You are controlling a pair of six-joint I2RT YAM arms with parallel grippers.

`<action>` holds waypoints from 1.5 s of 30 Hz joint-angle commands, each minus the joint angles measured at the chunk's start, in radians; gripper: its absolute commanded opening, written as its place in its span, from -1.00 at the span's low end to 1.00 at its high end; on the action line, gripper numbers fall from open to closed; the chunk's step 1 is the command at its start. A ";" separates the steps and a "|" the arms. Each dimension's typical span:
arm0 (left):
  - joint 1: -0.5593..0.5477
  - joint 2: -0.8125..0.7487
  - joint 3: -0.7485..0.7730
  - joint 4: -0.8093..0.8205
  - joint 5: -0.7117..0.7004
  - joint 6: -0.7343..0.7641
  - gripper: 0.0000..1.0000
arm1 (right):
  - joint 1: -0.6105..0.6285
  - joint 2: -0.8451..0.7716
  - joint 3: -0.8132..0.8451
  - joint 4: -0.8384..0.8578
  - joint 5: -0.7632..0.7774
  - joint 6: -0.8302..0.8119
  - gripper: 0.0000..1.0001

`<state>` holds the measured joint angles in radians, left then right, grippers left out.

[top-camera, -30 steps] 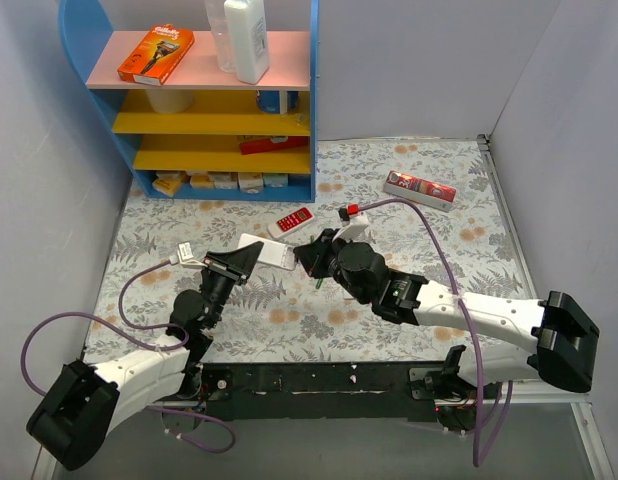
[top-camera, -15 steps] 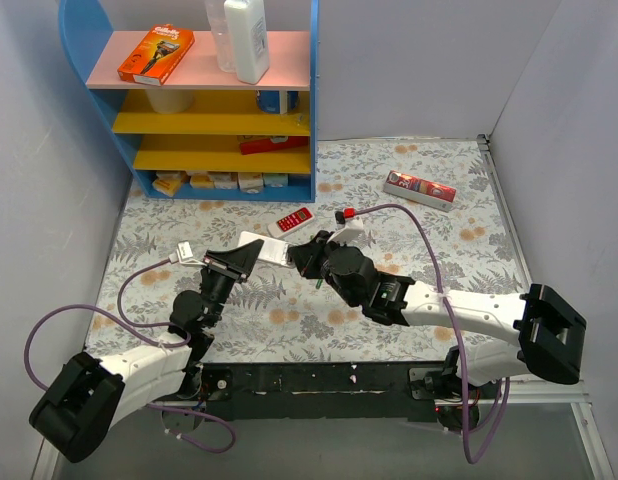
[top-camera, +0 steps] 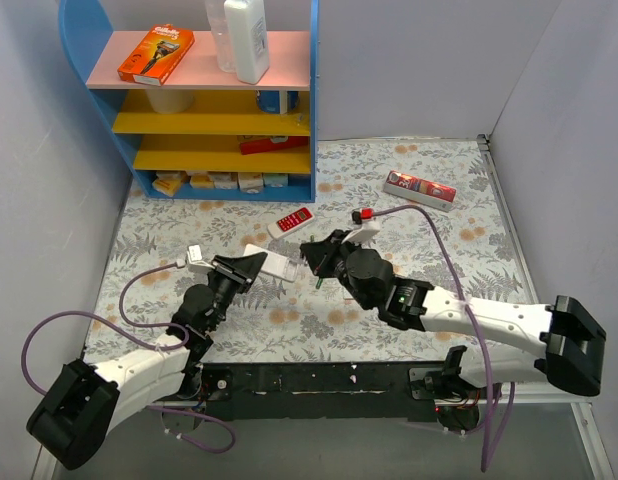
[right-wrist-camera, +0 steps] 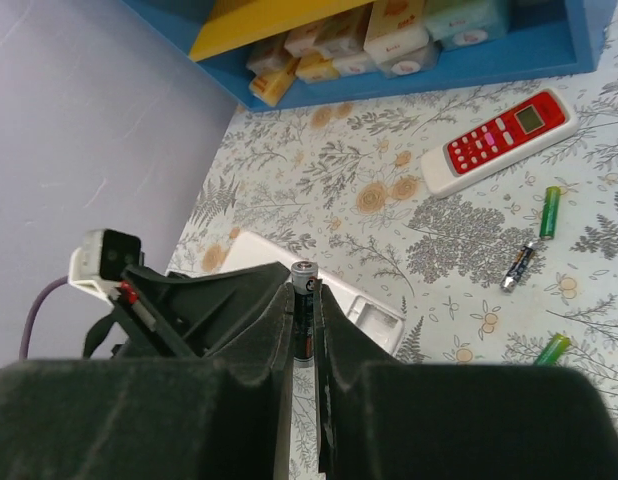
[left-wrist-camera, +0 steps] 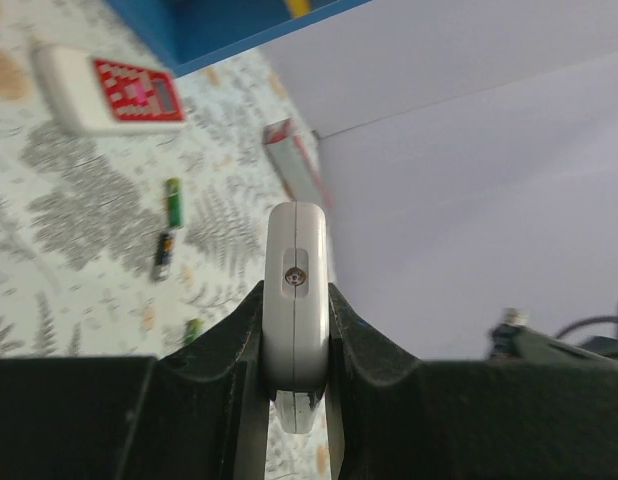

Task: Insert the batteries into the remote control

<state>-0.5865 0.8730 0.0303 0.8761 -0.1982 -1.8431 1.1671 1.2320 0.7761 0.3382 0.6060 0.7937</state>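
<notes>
The remote control (left-wrist-camera: 294, 245) stands edge-on at the centre of the left wrist view, clamped between the fingers of the left gripper (left-wrist-camera: 295, 312). From above it is only a white slab left of centre, beside the right gripper (top-camera: 317, 256). The right wrist view adds what the others hide: the right gripper's fingers pinch one battery (right-wrist-camera: 304, 290) upright, metal cap up, just in front of the remote's pale face; whether they touch is unclear. Three loose batteries (right-wrist-camera: 551, 211) lie on the floral cloth (right-wrist-camera: 389, 170) at right, below the red remote (right-wrist-camera: 499, 137). The blue shelf (top-camera: 229, 189) fills the overhead view's upper left.
</notes>
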 commanded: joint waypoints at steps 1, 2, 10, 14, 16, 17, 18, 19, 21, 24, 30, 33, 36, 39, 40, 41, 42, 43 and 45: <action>-0.003 -0.022 -0.107 -0.334 -0.043 -0.034 -1.00 | 0.002 -0.107 -0.055 -0.013 0.086 -0.045 -0.97; -0.003 -0.017 -0.099 -0.366 -0.043 -0.044 -1.00 | 0.000 -0.120 -0.064 -0.022 0.090 -0.050 -0.97; -0.004 0.118 -0.063 -0.442 0.039 -0.120 -1.00 | -0.003 -0.219 -0.150 -0.077 0.127 -0.048 -0.97; -0.003 0.169 -0.046 -0.439 0.062 -0.125 -1.00 | -0.007 -0.249 -0.184 -0.091 0.129 -0.047 -0.97; -0.006 0.175 -0.046 -0.443 0.065 -0.127 -1.00 | -0.012 -0.262 -0.192 -0.094 0.130 -0.047 -0.97; -0.006 0.172 -0.046 -0.450 0.063 -0.128 -1.00 | -0.014 -0.267 -0.196 -0.094 0.130 -0.045 -0.97; -0.007 0.161 -0.046 -0.459 0.062 -0.127 -1.00 | -0.014 -0.273 -0.204 -0.097 0.129 -0.045 -0.97; -0.007 0.153 -0.047 -0.468 0.062 -0.127 -1.00 | -0.015 -0.276 -0.207 -0.097 0.127 -0.044 -0.97; -0.007 0.139 -0.056 -0.468 0.060 -0.127 -1.00 | -0.015 -0.278 -0.215 -0.099 0.120 -0.042 -0.97; -0.009 0.109 -0.084 -0.407 0.068 -0.108 -1.00 | -0.020 -0.264 -0.210 -0.097 0.092 -0.040 -0.97; -0.010 0.047 -0.144 -0.243 0.083 -0.073 -1.00 | -0.020 -0.188 -0.209 -0.088 0.014 0.090 -0.97; -0.012 0.021 -0.171 -0.172 0.086 -0.071 -1.00 | -0.020 -0.137 -0.216 -0.053 -0.024 0.160 -0.97; -0.013 0.011 -0.191 -0.093 0.091 -0.064 -1.00 | -0.020 -0.071 -0.215 -0.007 -0.051 0.206 -0.97; -0.015 0.017 -0.207 0.002 0.102 -0.059 -1.00 | -0.020 -0.008 -0.187 0.015 -0.077 0.233 -0.97; -0.016 0.021 -0.208 0.021 0.103 -0.056 -1.00 | -0.020 0.004 -0.175 0.019 -0.081 0.230 -0.97; -0.018 0.024 -0.208 0.037 0.106 -0.053 -1.00 | -0.020 0.021 -0.154 0.025 -0.083 0.217 -0.97; -0.018 0.033 -0.210 0.072 0.106 -0.053 -1.00 | -0.018 0.027 -0.140 0.025 -0.084 0.210 -0.97; -0.019 0.038 -0.210 0.092 0.106 -0.053 -1.00 | -0.020 0.032 -0.129 0.024 -0.080 0.196 -0.97; -0.018 0.050 -0.207 0.150 0.103 -0.053 -1.00 | -0.018 0.037 -0.104 0.028 -0.063 0.185 -0.97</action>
<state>-0.5995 0.9081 0.0422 0.8585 -0.1017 -1.9152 1.1511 1.2694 0.5873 0.2893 0.5236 0.9760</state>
